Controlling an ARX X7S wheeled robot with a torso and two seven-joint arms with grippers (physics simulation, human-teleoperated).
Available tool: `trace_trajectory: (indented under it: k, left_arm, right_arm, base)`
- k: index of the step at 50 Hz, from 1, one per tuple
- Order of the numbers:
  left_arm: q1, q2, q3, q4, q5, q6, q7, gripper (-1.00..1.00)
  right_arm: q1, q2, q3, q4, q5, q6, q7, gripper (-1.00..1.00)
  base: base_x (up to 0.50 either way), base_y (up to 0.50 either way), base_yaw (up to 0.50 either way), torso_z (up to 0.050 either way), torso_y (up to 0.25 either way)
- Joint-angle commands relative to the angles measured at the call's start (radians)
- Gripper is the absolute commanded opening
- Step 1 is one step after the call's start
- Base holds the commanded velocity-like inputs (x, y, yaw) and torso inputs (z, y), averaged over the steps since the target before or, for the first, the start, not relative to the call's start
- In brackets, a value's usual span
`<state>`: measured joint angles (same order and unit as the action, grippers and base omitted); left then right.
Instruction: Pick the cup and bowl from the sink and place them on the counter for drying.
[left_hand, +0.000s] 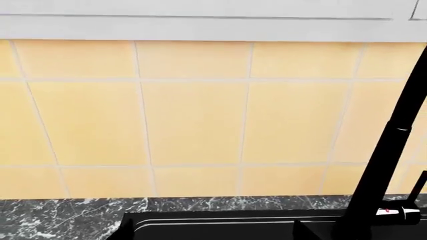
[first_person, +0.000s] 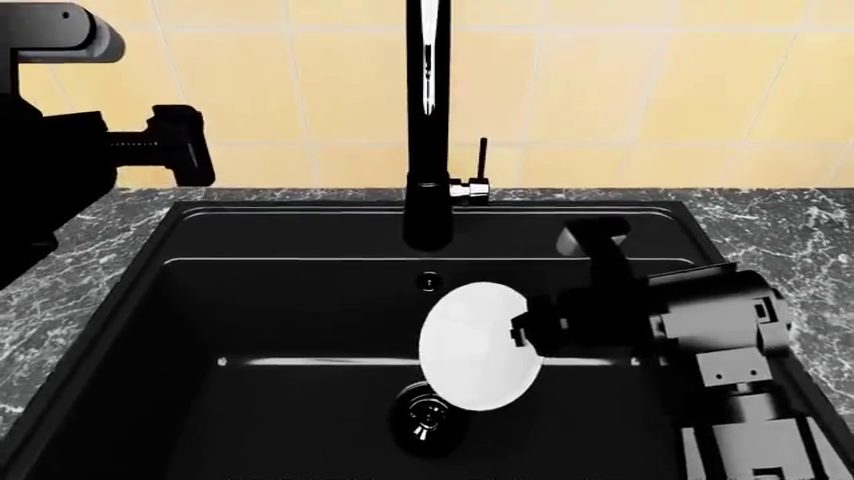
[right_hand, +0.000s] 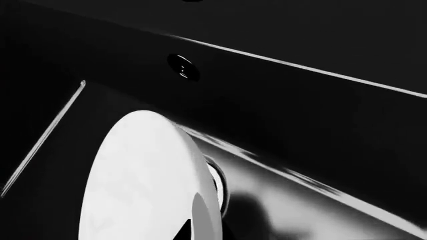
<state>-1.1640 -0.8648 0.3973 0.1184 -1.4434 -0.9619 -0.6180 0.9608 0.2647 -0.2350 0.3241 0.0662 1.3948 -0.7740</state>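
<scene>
Right end effector (first_person: 523, 335) clamped on the bowl (first_person: 478, 346) rim, bowl tilted over the sink (first_person: 267, 330). Lift clear, swing to bench (first_person: 787, 225). Left end effector (first_person: 180, 145): empty, up by the tiles.

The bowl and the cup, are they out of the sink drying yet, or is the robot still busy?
Not done yet. Nothing white sits on the counter so far. The right gripper holds the bowl by its rim, tipped on edge above the drain, so it is still inside the sink. It must go onto the counter next. The cup is not visible in any view. The left gripper waits up by the tiles.
</scene>
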Motion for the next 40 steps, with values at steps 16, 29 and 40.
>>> trace_trajectory:
  k: [16,29,40]
  left_arm:
    - [0.012,0.026,-0.013,-0.041,-0.040,0.001,0.028,1.00]
    - [0.022,0.028,-0.016,-0.040,-0.035,0.017,0.024,1.00]
    - [-0.011,0.038,-0.013,-0.027,-0.047,0.004,0.009,1.00]
  right_arm:
    - [0.030,0.029,0.148,-0.176,0.028,0.153,0.017,-1.00]
    - [0.148,0.381,0.168,-0.188,1.096,0.173,0.854,-1.00]
    - [0.083,0.516,0.296,-0.217,1.442,0.155,1.171,-1.00]
  base:
    - [0.00,0.00,0.00,0.000,0.057]
    - [0.00,0.00,0.00,0.000,0.000]
    - [0.00,0.00,0.00,0.000,0.000]
